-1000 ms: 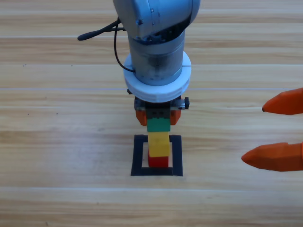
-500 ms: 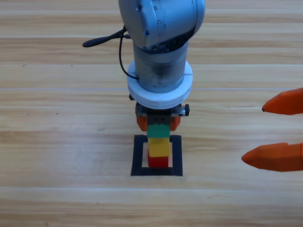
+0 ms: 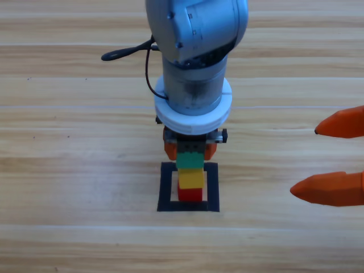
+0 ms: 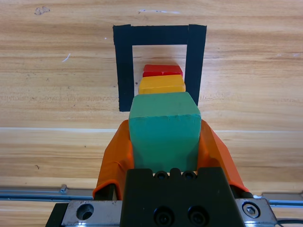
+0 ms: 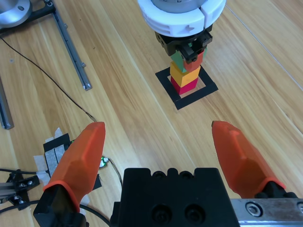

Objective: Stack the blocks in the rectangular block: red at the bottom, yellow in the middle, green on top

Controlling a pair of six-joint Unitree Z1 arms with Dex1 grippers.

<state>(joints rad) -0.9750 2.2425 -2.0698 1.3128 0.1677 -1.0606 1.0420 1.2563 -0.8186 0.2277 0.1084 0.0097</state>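
Observation:
Inside the rectangular block (image 3: 166, 187), a black tape square, the red block (image 3: 190, 195) stands on the table with the yellow block (image 3: 191, 179) on top of it. The green block (image 3: 190, 160) is just above the yellow one, with my left gripper (image 3: 190, 151) shut on its sides from above. In the left wrist view the green block (image 4: 163, 127) fills the space between the jaws, above the yellow block (image 4: 161, 85), the red block (image 4: 162, 70) and the tape square (image 4: 125, 66). My right gripper (image 3: 318, 162) waits open at the right edge; its wrist view shows the stack (image 5: 183, 75) farther off.
A black cable (image 3: 122, 53) trails from the left arm at the back. In the right wrist view a metal rail (image 5: 71, 47), thin wires and a taped patch (image 5: 54, 149) lie to the left of the stack.
The left arm has shifted slightly right and come down, lowering the green block towards the yellow one. The right gripper has not moved.

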